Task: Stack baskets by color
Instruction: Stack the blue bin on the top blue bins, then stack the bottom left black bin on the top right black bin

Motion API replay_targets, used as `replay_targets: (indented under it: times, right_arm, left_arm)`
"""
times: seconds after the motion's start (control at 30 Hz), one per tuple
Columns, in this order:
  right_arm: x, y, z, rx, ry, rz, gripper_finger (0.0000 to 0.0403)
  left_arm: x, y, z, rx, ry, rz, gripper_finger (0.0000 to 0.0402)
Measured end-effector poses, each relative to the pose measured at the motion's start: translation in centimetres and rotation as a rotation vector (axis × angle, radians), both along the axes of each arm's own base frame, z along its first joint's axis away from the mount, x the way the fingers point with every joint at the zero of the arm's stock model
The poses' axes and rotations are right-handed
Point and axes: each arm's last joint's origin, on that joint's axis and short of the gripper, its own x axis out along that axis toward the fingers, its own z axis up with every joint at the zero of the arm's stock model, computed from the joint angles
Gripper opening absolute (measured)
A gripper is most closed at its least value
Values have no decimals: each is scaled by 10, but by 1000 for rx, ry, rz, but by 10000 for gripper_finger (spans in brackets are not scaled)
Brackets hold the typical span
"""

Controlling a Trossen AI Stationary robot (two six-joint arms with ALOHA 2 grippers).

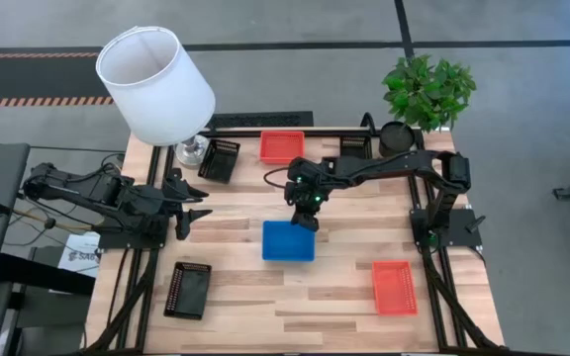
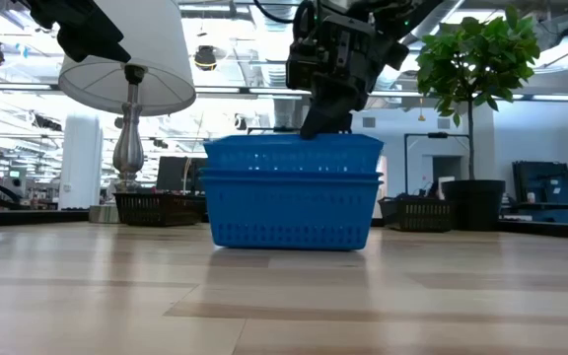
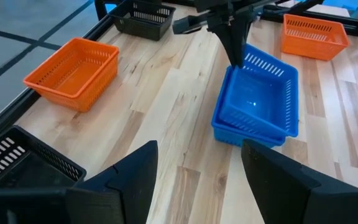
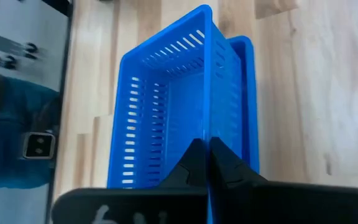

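Observation:
Two blue baskets [image 1: 288, 240] sit nested at the table's middle, the upper one [image 3: 260, 87] slightly askew in the lower one [image 3: 244, 134]. My right gripper [image 4: 209, 146] is shut on the upper basket's wall at its far right corner. My left gripper [image 1: 194, 211] hovers open at the table's left side, with nothing between its fingers [image 3: 138, 165]. One red-orange basket [image 1: 281, 146] rests on the far side and another [image 1: 395, 287] at the near right. Black baskets lie at the far left [image 1: 220, 159] and the near left [image 1: 187, 289]. My right gripper pinches the rim of the upper blue basket's wall [image 4: 207, 118], one finger inside the basket and one outside. The fingers slant down from the far right side [image 2: 321, 123]. The basket sits upright inside the lower blue basket, a little skewed against it.
A lamp with a white shade [image 1: 156, 84] stands at the far left corner, and a potted plant [image 1: 427, 89] at the far right. Another black basket [image 2: 417, 212] lies behind the right arm. Bare wood lies along the near middle.

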Motion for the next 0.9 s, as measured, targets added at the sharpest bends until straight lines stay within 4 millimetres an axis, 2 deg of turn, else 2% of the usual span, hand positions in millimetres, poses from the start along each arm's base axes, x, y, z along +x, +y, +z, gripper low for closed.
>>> replay_targets:
  times: [0.17, 0.27, 0.63, 0.9]
  right_arm:
    - [-3, 1, -5, 8, 23, 0, 3]
    - [-2, 1, -5, 5, 14, 1, 17]
    - [-2, 0, -5, 0, 7, -8, 133]
    - [4, -14, 11, -10, -53, -39, 205]
  left_arm:
    - [0, 0, 0, -3, 1, -3, 221]
    - [0, 0, 0, -10, -2, 0, 221]
    - [0, -1, -1, -21, 11, -19, 221]
    - [-1, -2, -12, -21, 160, -72, 221]
